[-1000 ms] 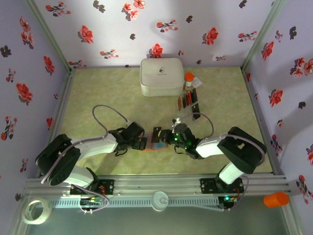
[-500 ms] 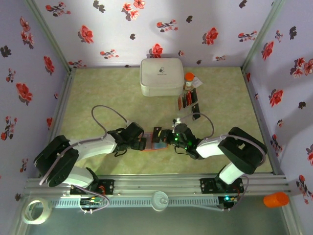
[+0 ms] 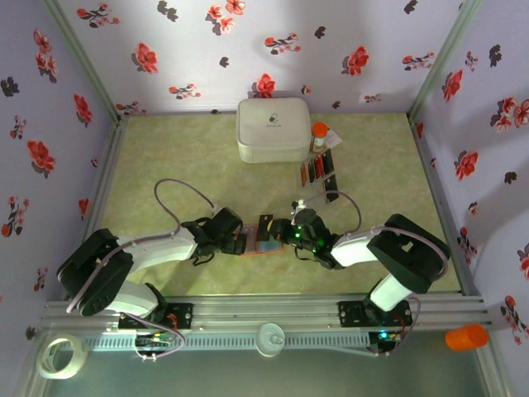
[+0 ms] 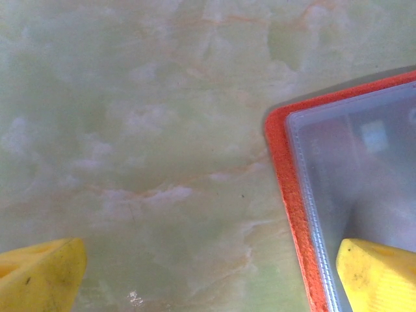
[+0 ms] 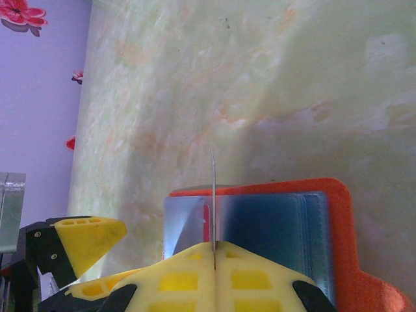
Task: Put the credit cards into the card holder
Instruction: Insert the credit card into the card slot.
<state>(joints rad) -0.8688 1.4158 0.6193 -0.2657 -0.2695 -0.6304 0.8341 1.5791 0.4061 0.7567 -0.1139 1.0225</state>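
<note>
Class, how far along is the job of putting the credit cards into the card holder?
Done: the bright orange folding card holder lies open, the open left gripper with one finger over its clear sleeve. In hand: the right gripper is shut on a thin card, edge-on over the holder. Left: seating that card, then the red and black cards beside the large white case.

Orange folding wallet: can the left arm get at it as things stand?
Probably yes. The left pincer stands open right at the flat orange folding wallet, one yellow finger over its clear sleeve; nothing lies between.
</note>
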